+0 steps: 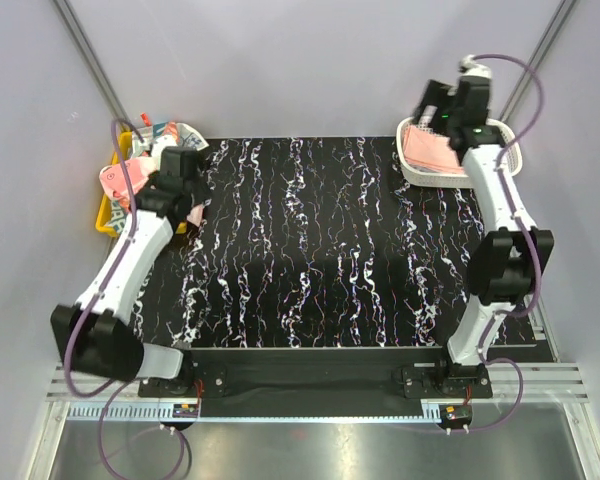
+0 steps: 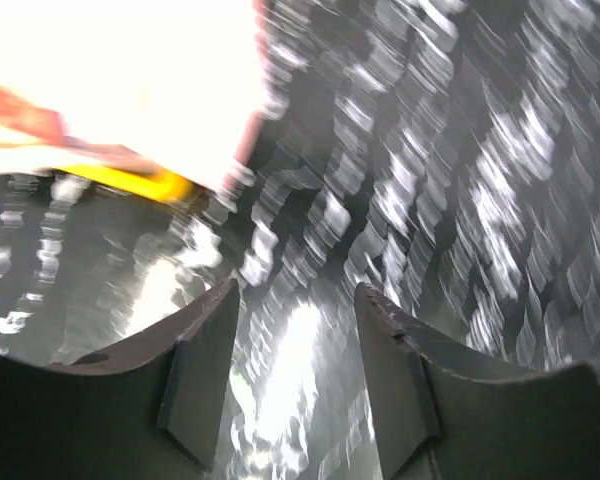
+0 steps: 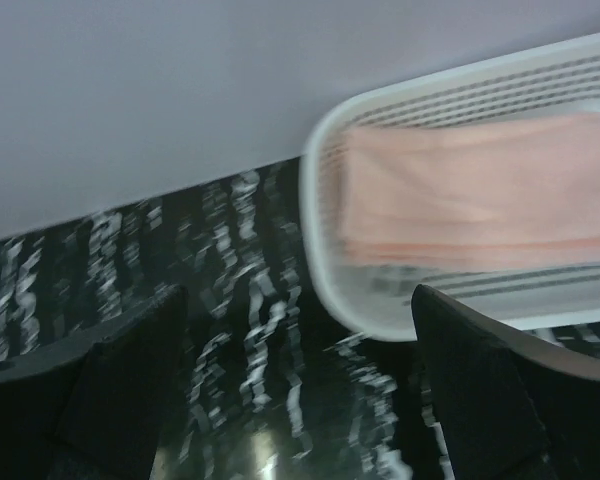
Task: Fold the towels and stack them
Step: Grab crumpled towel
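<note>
Several crumpled towels lie heaped in a yellow tray at the back left: a pink one and a cream one with coloured letter blocks. My left gripper hangs at the tray's right edge, open and empty, over the table. In the left wrist view an overexposed towel and the tray's edge are ahead and to the left. A folded pink towel lies in the white lattice basket. My right gripper is above it, open and empty. The right wrist view shows the towel and the basket rim.
The black table with white marbling spans the middle between tray and basket. Grey walls close in the back and both sides. Both arm bases are bolted at the near edge.
</note>
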Robot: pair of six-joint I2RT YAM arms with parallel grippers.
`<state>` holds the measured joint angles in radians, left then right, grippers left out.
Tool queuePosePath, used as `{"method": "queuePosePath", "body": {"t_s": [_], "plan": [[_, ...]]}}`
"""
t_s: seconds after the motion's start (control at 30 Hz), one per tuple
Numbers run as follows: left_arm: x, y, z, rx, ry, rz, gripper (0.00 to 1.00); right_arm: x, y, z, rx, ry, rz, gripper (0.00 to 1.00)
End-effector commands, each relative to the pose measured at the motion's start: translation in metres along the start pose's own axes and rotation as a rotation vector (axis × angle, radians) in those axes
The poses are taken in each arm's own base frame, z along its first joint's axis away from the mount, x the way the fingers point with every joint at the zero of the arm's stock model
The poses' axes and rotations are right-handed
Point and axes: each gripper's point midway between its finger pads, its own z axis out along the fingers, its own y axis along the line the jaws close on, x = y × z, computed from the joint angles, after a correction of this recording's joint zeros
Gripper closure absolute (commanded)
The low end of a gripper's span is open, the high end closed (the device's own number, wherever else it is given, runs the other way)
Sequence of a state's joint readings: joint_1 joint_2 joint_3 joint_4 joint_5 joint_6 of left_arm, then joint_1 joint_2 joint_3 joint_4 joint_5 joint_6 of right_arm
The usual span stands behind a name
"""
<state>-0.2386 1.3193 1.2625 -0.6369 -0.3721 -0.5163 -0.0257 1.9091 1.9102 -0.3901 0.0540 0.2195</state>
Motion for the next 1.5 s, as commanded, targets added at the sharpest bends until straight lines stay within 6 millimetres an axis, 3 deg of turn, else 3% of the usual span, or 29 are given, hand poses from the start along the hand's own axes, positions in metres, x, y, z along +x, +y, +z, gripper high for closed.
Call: {"method": "queuePosePath", "body": {"t_s": [0.0,0.03,0.07,0.1,0.13,0.17,0.2,0.23,0.3,0.43,0.53,0.57,0.6,0.7,0.87,0.9,0.93,1.03,1.13,1.2,1.23,1.27,1.3,1.37,1.47], "plan": [[-0.053,0.053,0.033,-0.263,-0.161,-0.187,0.40,0.081,0.102,-0.017,-0.249,0.143,0.029,0.00],[-0.053,0.062,0.055,-0.310,-0.153,-0.198,0.38,0.095,0.126,-0.028,-0.298,0.166,0.021,0.00],[-0.054,0.068,0.069,-0.326,-0.140,-0.205,0.37,0.109,0.140,-0.033,-0.338,0.191,0.021,0.00],[-0.072,0.081,0.078,-0.354,-0.160,-0.242,0.37,0.129,0.147,-0.038,-0.357,0.235,0.015,0.00],[-0.065,0.083,0.103,-0.375,-0.125,-0.224,0.34,0.140,0.155,-0.042,-0.374,0.255,0.015,0.00],[-0.072,0.091,0.113,-0.387,-0.128,-0.228,0.34,0.160,0.172,-0.054,-0.417,0.291,-0.010,0.00],[-0.090,0.093,0.119,-0.386,-0.155,-0.238,0.33,0.165,0.178,-0.057,-0.425,0.291,-0.018,0.00],[-0.094,0.100,0.126,-0.423,-0.157,-0.223,0.32,0.170,0.184,-0.063,-0.438,0.298,-0.024,0.00],[-0.092,0.108,0.147,-0.463,-0.142,-0.212,0.32,0.188,0.196,-0.075,-0.475,0.334,-0.042,0.00],[-0.104,0.107,0.169,-0.474,-0.148,-0.226,0.32,0.196,0.199,-0.079,-0.486,0.346,-0.041,0.00],[-0.098,0.109,0.184,-0.496,-0.112,-0.205,0.36,0.197,0.203,-0.086,-0.502,0.348,-0.051,0.00],[-0.105,0.108,0.183,-0.499,-0.123,-0.209,0.39,0.196,0.203,-0.086,-0.503,0.343,-0.056,0.01],[-0.104,0.109,0.183,-0.503,-0.116,-0.210,0.52,0.198,0.201,-0.086,-0.493,0.343,-0.060,0.01],[-0.101,0.112,0.175,-0.512,-0.114,-0.214,0.70,0.198,0.199,-0.085,-0.487,0.338,-0.066,0.01],[-0.095,0.116,0.165,-0.506,-0.094,-0.192,0.86,0.205,0.200,-0.083,-0.492,0.356,-0.061,0.01],[-0.092,0.117,0.166,-0.503,-0.085,-0.182,0.84,0.203,0.202,-0.083,-0.498,0.354,-0.059,0.01],[-0.093,0.113,0.166,-0.472,-0.084,-0.183,0.64,0.204,0.202,-0.083,-0.499,0.358,-0.055,0.01],[-0.090,0.115,0.169,-0.464,-0.082,-0.158,0.41,0.198,0.204,-0.087,-0.511,0.350,-0.051,0.01],[-0.091,0.119,0.172,-0.478,-0.072,-0.148,0.42,0.197,0.204,-0.089,-0.511,0.351,-0.045,0.02],[-0.089,0.121,0.174,-0.483,-0.061,-0.152,0.59,0.201,0.201,-0.090,-0.504,0.357,-0.046,0.02],[-0.091,0.122,0.172,-0.489,-0.063,-0.156,0.72,0.201,0.200,-0.091,-0.499,0.358,-0.047,0.02],[-0.091,0.122,0.169,-0.489,-0.064,-0.158,0.91,0.202,0.198,-0.091,-0.491,0.359,-0.049,0.03],[-0.100,0.118,0.160,-0.468,-0.088,-0.164,0.99,0.202,0.197,-0.092,-0.491,0.360,-0.051,0.03],[-0.107,0.107,0.151,-0.414,-0.102,-0.179,1.00,0.198,0.195,-0.095,-0.485,0.351,-0.050,0.03],[-0.134,0.074,0.113,-0.297,-0.168,-0.175,1.00,0.187,0.196,-0.100,-0.486,0.331,-0.051,0.03]]}}
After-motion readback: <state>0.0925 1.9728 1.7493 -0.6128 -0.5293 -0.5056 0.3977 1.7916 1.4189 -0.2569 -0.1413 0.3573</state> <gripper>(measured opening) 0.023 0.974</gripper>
